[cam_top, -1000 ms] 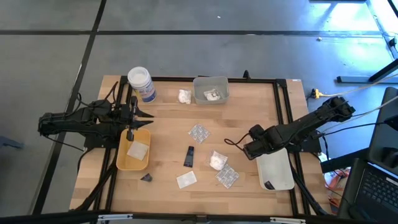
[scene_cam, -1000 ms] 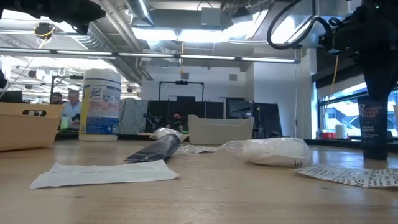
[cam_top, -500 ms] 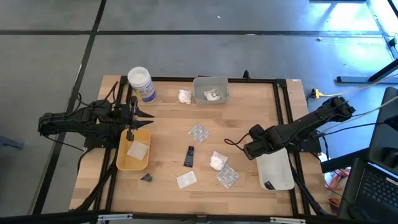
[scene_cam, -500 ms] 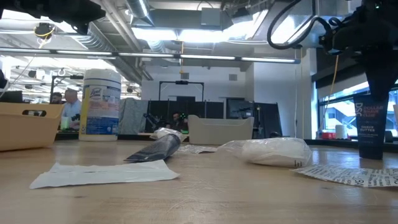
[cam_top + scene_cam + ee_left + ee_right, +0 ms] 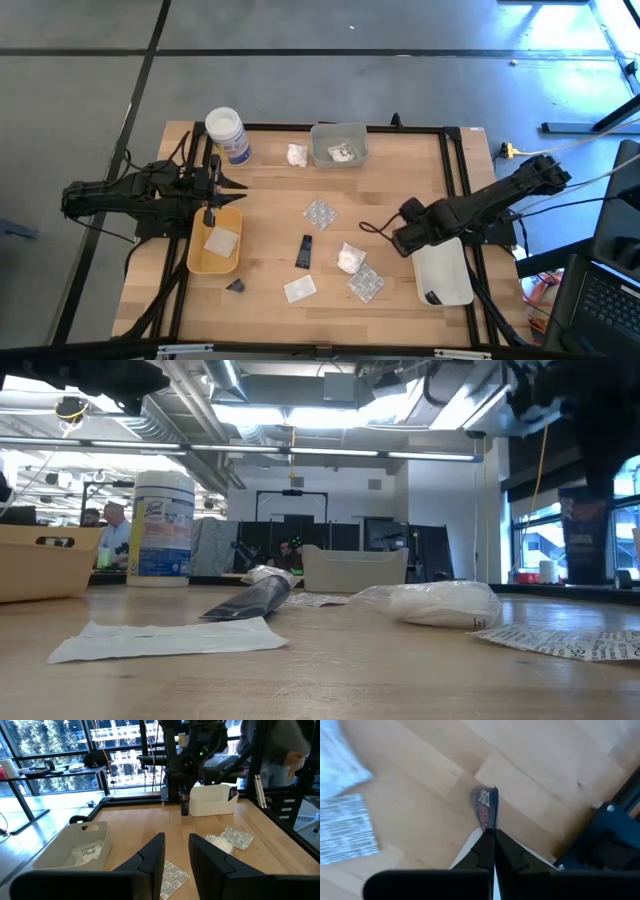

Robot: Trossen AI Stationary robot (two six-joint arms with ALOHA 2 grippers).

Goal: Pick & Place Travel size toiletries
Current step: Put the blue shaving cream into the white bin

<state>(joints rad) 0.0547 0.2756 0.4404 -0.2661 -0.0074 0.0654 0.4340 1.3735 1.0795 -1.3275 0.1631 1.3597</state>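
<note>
Toiletries are lying scattered across the wooden table [image 5: 270, 160]: a dark tube [image 5: 304, 251] near the middle, a printed blister pack [image 5: 319, 213] just above it, a white lumpy packet [image 5: 349, 258] to its right with a second blister pack [image 5: 366, 284] just below that, a flat white sachet [image 5: 299, 289] near the front edge, and a small dark wedge [image 5: 235, 285] beside the yellow tray [image 5: 196, 262]. Another white packet [image 5: 297, 155] is sitting beside the clear tray [image 5: 338, 157], near the big white jar [image 5: 226, 134]. The right gripper [image 5: 494, 836] is hovering by the far end of the white tray [image 5: 445, 290], its fingers pressed together and pinching the thin crimped edge of a small dark tube with a red and white label [image 5: 485, 809], which is hanging clear of the tabletop in the low view. The left gripper [image 5: 175, 851] is waiting over the yellow tray, where a white sachet [image 5: 222, 241] is lying, with its fingers standing slightly apart and holding nothing.
</note>
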